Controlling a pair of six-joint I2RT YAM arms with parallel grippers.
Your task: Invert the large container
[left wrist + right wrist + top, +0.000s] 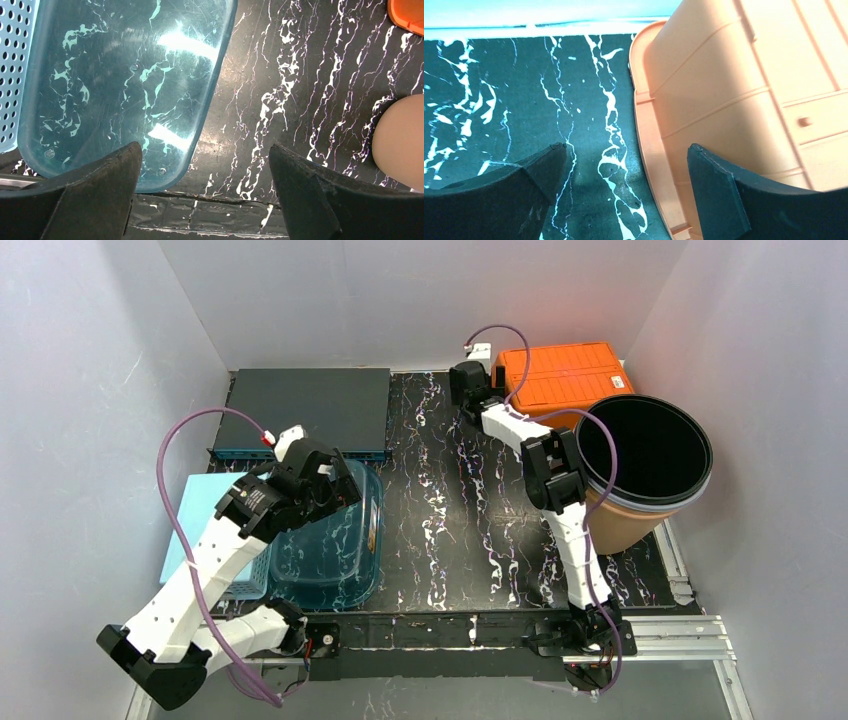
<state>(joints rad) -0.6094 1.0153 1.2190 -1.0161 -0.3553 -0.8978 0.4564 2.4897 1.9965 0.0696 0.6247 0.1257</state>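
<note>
From above: the see-through blue plastic tub [335, 540] lies bottom-up, I think, on the black marbled surface [450, 530], under the left tool [330, 485]. The flip looks done.

Left wrist: its fingers [100, 190] are spread wide, holding nothing. Next it should lift clear.

Right wrist: the right tool [626, 155] is spread too, empty, beside an orange plastic box [749, 100].
</note>
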